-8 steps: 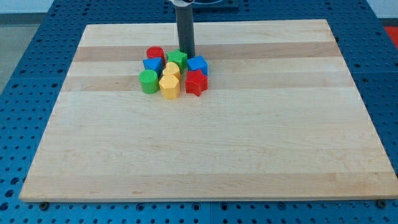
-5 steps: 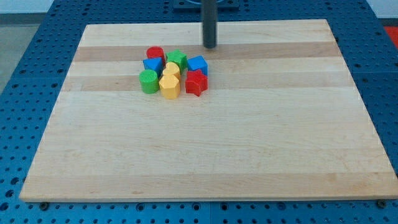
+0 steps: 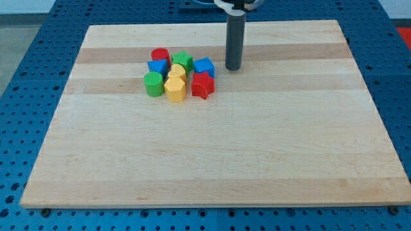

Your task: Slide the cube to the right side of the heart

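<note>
Leftmost in the tight cluster are the green cylinder [image 3: 153, 84], the red cylinder [image 3: 160, 54] and a blue block [image 3: 157, 67]. Next come the green star [image 3: 183, 61] and two yellow blocks, the far one probably the heart [image 3: 176, 70]. The blue cube [image 3: 204, 65] sits right of it, against the red star [image 3: 203, 85]. My tip [image 3: 232, 68] stands just right of the cube, not touching it. There is no gripper, only a bare rod. I'd nudge gently: a hard push left would jam the pack. The worktop [image 3: 308, 128] is open to the right.
</note>
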Controlling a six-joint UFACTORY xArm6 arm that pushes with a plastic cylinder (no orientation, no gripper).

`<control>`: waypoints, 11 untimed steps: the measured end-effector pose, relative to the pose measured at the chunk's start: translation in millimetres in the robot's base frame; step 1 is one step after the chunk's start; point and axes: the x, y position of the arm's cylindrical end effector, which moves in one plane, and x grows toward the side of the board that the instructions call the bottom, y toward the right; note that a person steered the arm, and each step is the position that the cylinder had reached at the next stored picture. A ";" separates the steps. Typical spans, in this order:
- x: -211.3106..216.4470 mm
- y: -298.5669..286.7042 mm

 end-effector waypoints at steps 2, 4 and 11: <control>0.0 -25.2; 4.4 -40.4; 53.4 -38.4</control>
